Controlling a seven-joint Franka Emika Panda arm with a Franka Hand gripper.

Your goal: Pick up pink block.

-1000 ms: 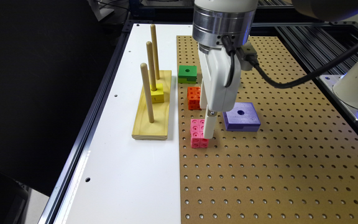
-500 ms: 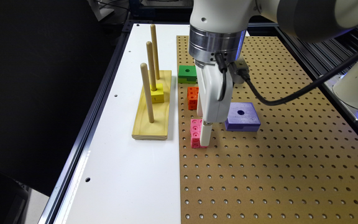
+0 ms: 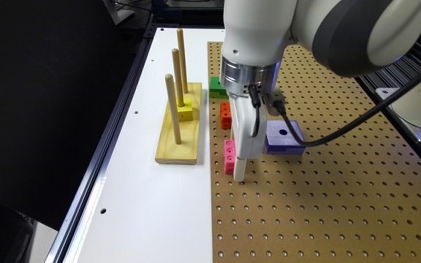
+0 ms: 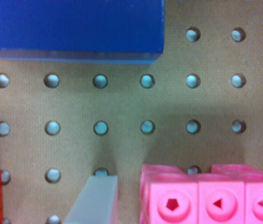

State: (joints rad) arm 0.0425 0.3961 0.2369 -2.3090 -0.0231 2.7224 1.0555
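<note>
The pink block (image 3: pixel 229 156) lies flat on the brown pegboard (image 3: pixel 323 204), its long side running away from the exterior camera. My gripper (image 3: pixel 236 160) is down at board level right over it and open. A white finger (image 3: pixel 239 171) stands by the block's near end, slightly to the exterior view's right. In the wrist view another pale finger (image 4: pixel 93 200) stands a small gap off one end of the pink block (image 4: pixel 215 200), not touching it. The gripper body hides part of the block in the exterior view.
An orange cube block (image 3: pixel 226 115) sits just behind the pink one, and a green block (image 3: pixel 217 87) lies farther back. A purple block (image 3: pixel 283 138) lies close on the exterior view's right. A wooden peg stand (image 3: pixel 179 128) holding a yellow piece is on the white table.
The gripper has come down and shifted slightly to the exterior view's left, so its finger now reaches the board beside the pink block. The block has not moved.
</note>
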